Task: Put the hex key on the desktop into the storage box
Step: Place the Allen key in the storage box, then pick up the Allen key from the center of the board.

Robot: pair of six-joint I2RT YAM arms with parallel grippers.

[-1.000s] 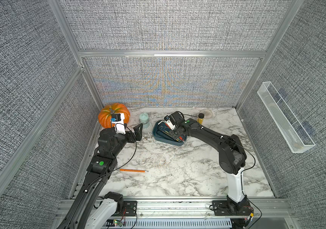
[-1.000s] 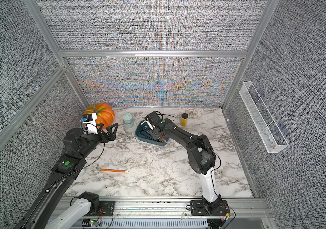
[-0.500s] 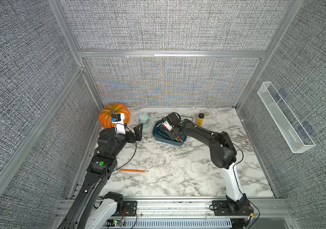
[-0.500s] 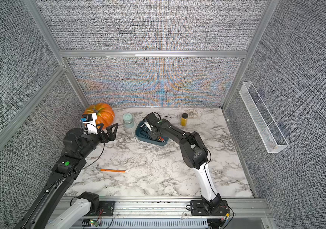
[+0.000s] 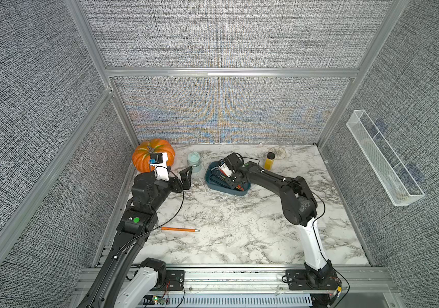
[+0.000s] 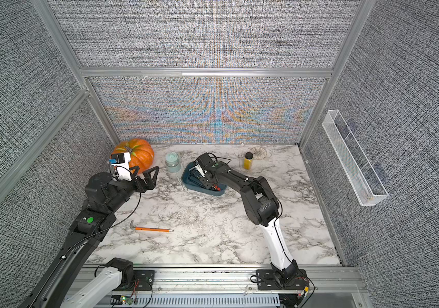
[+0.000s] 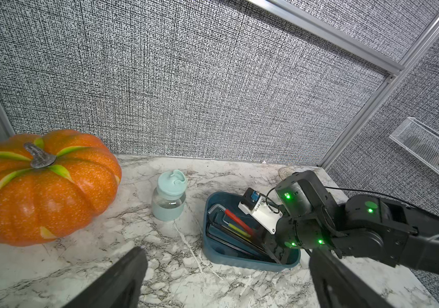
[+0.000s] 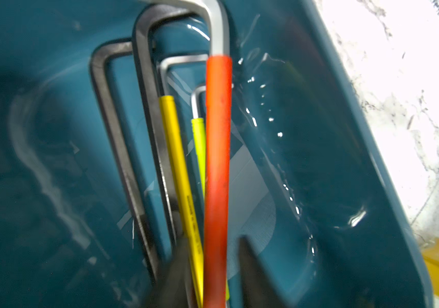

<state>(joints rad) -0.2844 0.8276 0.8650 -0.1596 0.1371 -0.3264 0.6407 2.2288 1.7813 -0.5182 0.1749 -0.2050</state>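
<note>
An orange-handled hex key (image 5: 179, 229) (image 6: 151, 228) lies flat on the marble desktop near the front left, with no gripper near it. The teal storage box (image 5: 211, 184) (image 6: 186, 182) (image 7: 239, 262) sits at the back centre and holds several hex keys. My right gripper (image 5: 230, 182) (image 6: 207, 181) (image 8: 213, 240) reaches down into the storage box (image 8: 319, 160). Its jaws stand open on either side of a red-handled hex key (image 8: 217, 160) (image 7: 237, 220) that rests on the others. My left gripper (image 5: 178, 172) (image 6: 145, 172) (image 7: 225, 256) hovers open and empty beside the pumpkin.
An orange pumpkin (image 5: 154, 154) fills the back left corner, with a mint-lidded bottle (image 5: 194, 162) between it and the box. A small yellow jar (image 5: 269, 160) and a woven coaster (image 5: 278, 152) sit at the back right. A clear mesh bin (image 5: 383, 165) hangs on the right wall.
My right gripper's jaws have parted around the red-handled hex key inside the box, and the right arm has shifted a little. The left arm has not moved.
</note>
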